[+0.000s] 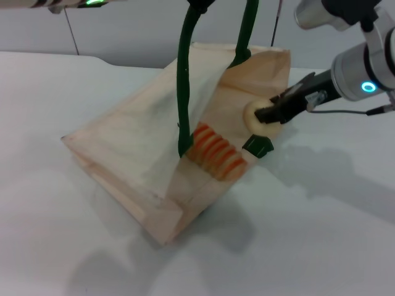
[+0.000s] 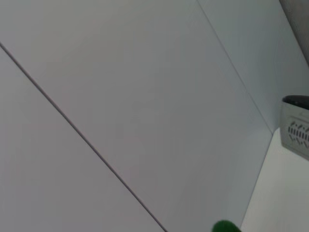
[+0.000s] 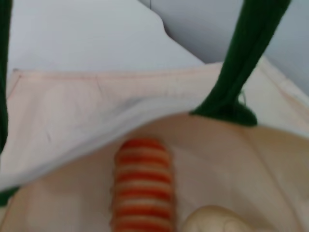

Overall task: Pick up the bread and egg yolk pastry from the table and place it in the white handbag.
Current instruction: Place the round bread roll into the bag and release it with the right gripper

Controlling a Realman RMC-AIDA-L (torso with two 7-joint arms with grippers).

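The white handbag [image 1: 136,154] is tilted on the table, its mouth held up by dark green handles [image 1: 184,74] that run taut past the top edge of the head view. The bread [image 1: 215,153], tan with orange stripes, lies inside the mouth and also shows in the right wrist view as the bread [image 3: 142,186] under the bag's cloth [image 3: 72,106]. My right gripper [image 1: 264,117] is shut on the egg yolk pastry [image 1: 252,113], a pale round ball, at the bag's right-hand opening. The same pastry [image 3: 212,220] sits beside the loaf. My left gripper is out of view above.
The white table [image 1: 321,234] spreads around the bag. A grey wall with panel seams [image 2: 96,145] stands behind. A green handle tip [image 2: 224,226] and a grey vented device [image 2: 295,125] show in the left wrist view.
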